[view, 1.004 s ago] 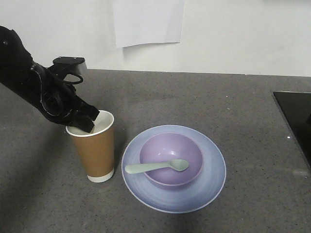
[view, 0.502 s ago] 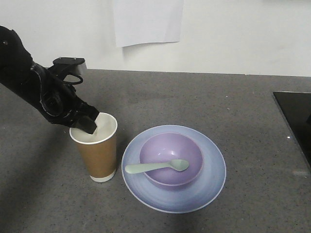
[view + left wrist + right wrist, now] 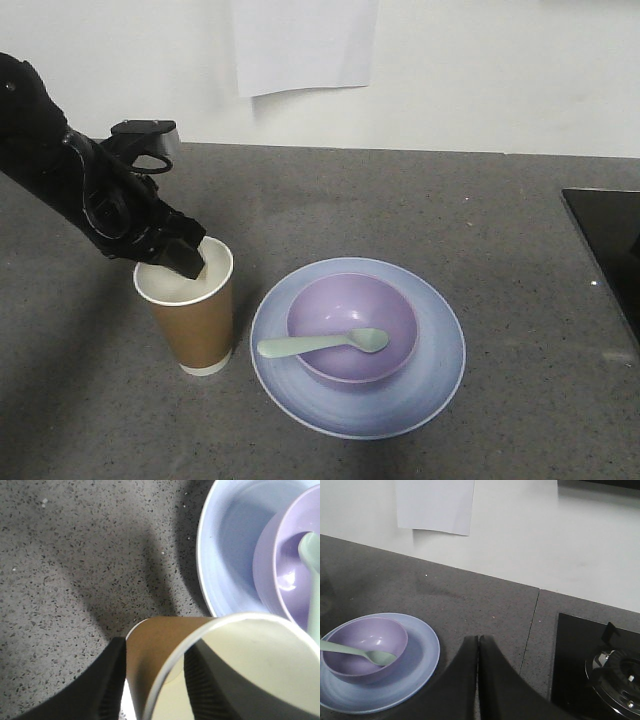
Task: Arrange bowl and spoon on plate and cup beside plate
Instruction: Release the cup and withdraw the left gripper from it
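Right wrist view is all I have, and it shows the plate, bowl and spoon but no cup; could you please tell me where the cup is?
Observer: The cup is upright on the left arm's side of the plate.
Operator: Do they touch?
Observer: No, the front view shows a strip of counter between them.
Operator: Is the left hand holding it?
Observer: Yes, the left hand pinches the rim; its fingers sit one inside and one outside.

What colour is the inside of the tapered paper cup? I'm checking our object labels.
White inside the brown tapered paper cup; the exterior front-facing view shows it best.
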